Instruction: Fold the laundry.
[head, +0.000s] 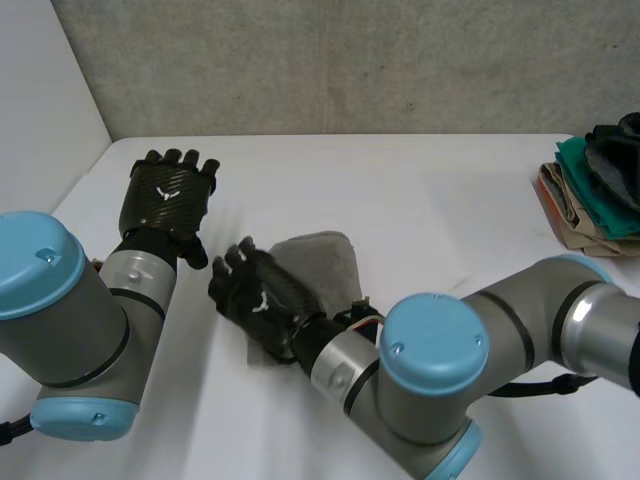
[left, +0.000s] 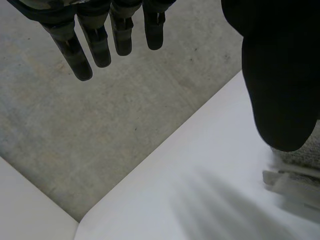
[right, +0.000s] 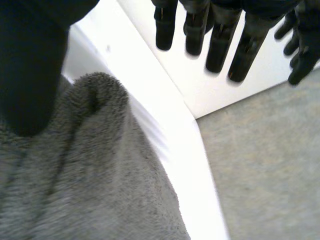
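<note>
Lying on white table (head: 420, 200): grey towel (head: 320, 262); left hand (head: 168, 195), right hand (head: 262, 297) straight-fingered; concrete wall (head: 350, 60)

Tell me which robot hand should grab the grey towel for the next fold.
Right, probably. The right robot hand is over the grey towel, which lies under its palm, fingers straight. The left robot hand is open above the bare table, apart from the towel.

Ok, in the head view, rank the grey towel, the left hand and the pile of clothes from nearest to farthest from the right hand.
1. Grey towel, lying under the right hand.
2. Left hand, a little way off on the robot's left.
3. Pile of clothes, far off at the right edge of the table.
</note>
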